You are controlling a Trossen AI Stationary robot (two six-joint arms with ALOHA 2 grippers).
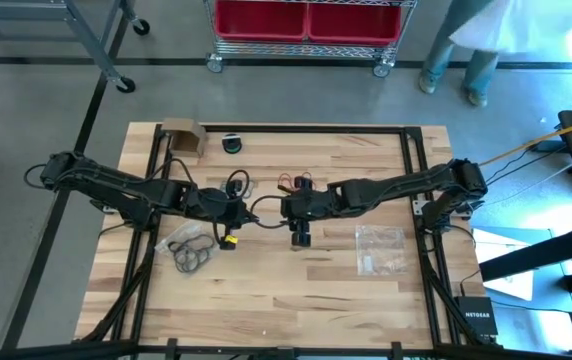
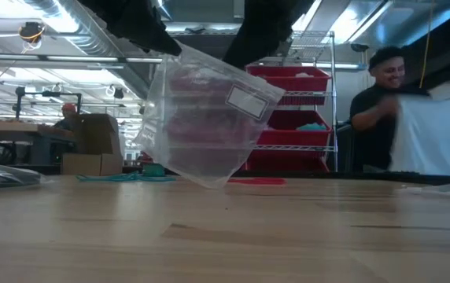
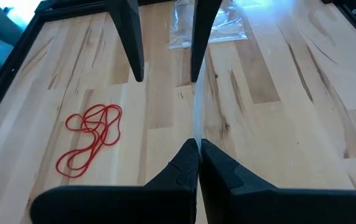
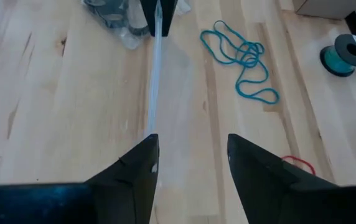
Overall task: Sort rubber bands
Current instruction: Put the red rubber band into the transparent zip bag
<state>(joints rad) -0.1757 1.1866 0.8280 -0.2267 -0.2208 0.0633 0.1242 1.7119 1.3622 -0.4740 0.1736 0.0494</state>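
Observation:
A clear zip bag [image 2: 209,118] with a white label hangs over the table's middle between my two grippers. My left gripper [image 3: 198,148] is shut on it. My right gripper [image 4: 190,149] faces it, open, with the bag's thin edge [image 4: 155,81] running up to one finger. Red rubber bands [image 3: 91,140] lie loose on the wood beyond the bag, and teal rubber bands [image 4: 243,62] lie beside them toward the left. Black rubber bands [image 1: 192,252] lie near my left arm. My left gripper pinches the bag's upper edge [image 3: 196,127] between its two shut fingers, coming from the table's left and slanting down. The bag hangs below, tilted, one lower corner [image 2: 209,185] low over the table. My right gripper meets the same edge with the tip of one finger [image 4: 148,146]; the other finger [image 4: 243,152] stands apart, so nothing is pinched. It comes from the table's right, slanting down.
A second clear bag [image 1: 378,250] lies flat on the right half. A teal spool [image 1: 231,143] and a cardboard box [image 1: 181,138] stand at the far left. A person [image 2: 382,110] stands beyond the far edge, by a rack of red bins [image 1: 306,18].

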